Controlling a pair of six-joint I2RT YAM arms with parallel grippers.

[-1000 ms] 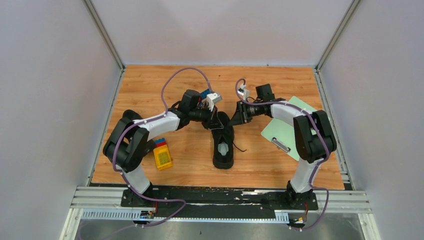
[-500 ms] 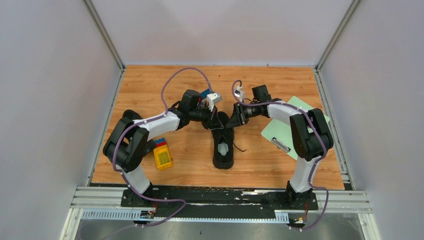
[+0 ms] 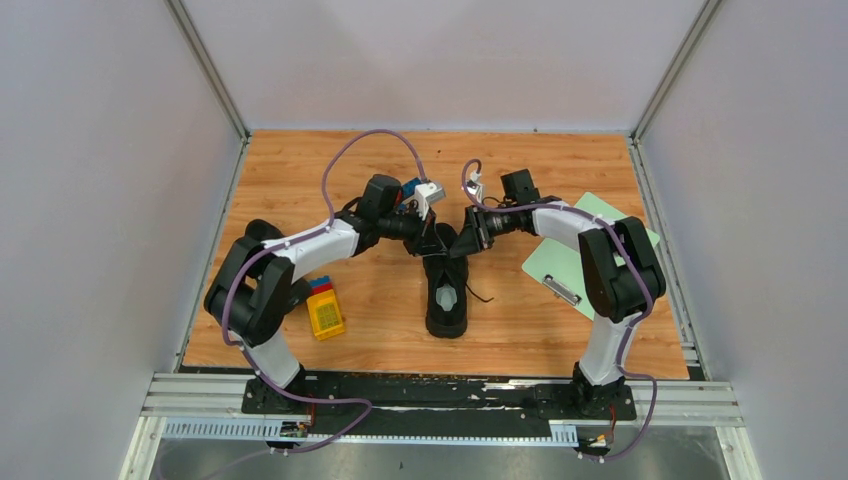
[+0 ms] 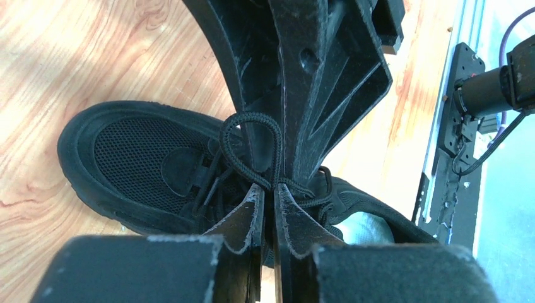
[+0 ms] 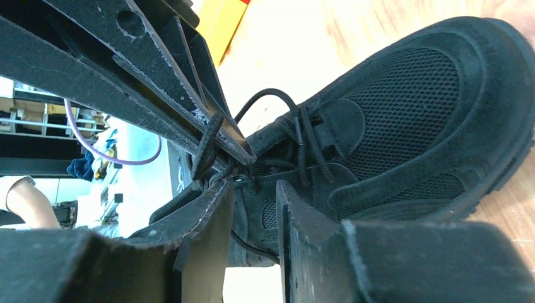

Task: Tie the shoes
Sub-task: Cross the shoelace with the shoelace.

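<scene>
One black shoe [image 3: 446, 292] lies mid-table, toe away from the arm bases; its mesh toe [image 4: 129, 154] and pale insole [image 4: 359, 226] show in the left wrist view. My left gripper [image 4: 266, 188] is shut on a loop of black lace [image 4: 250, 116] above the tongue. It stands over the shoe's laces [image 3: 440, 247]. My right gripper [image 5: 255, 186] is open, its fingers either side of the lacing, tips close to the left gripper's fingers [image 5: 189, 95] and the pinched lace [image 5: 205, 148]. From above, the right gripper [image 3: 463, 245] almost touches the left one.
A pale green clipboard [image 3: 565, 262] lies right of the shoe under the right arm. A yellow block with red and blue parts [image 3: 324, 310] sits left of the shoe. Metal-framed walls enclose the wooden table [image 3: 300, 170].
The right gripper has shifted slightly left at the shoe's laces, close against the left gripper, and its jaws have widened a little. The left gripper keeps its hold on the lace loop.
</scene>
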